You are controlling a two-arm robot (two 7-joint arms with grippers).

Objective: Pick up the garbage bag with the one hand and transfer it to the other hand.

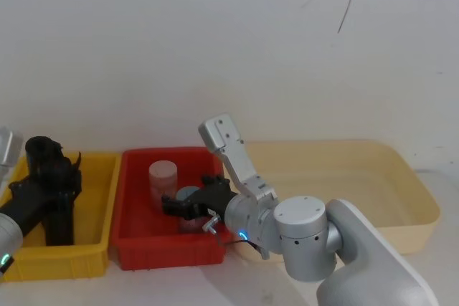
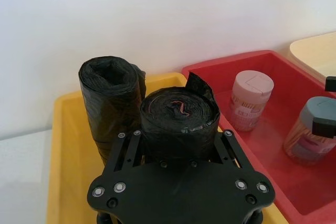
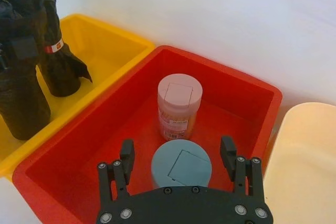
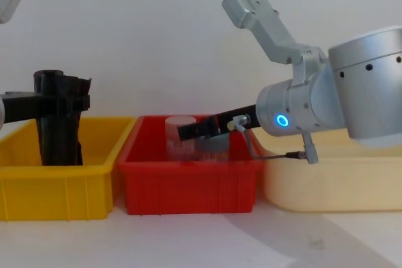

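Black flapped roll [image 2: 178, 114], red-streaked, sits clamped in your left claw [image 2: 176, 136], lower centre; the other, plain garbage bag [image 2: 110, 98] stands just beside it, upper left, in the yellow bin [image 2: 63, 145]. Lift now and you'd likely carry a garbage bag. Your right claw [image 3: 177, 146] gapes around a grey-lidded jar [image 3: 181, 169].

Wrinkled plastic garbage bag [image 2: 107, 103], plastic-film black roll [image 2: 178, 116], glossy red plastic bin [image 3: 231, 85], matt left pincer [image 2: 176, 139].

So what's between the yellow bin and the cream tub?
A red bin holding a pink jar and a grey-lidded jar, the right gripper straddling the latter; the head view shows it.
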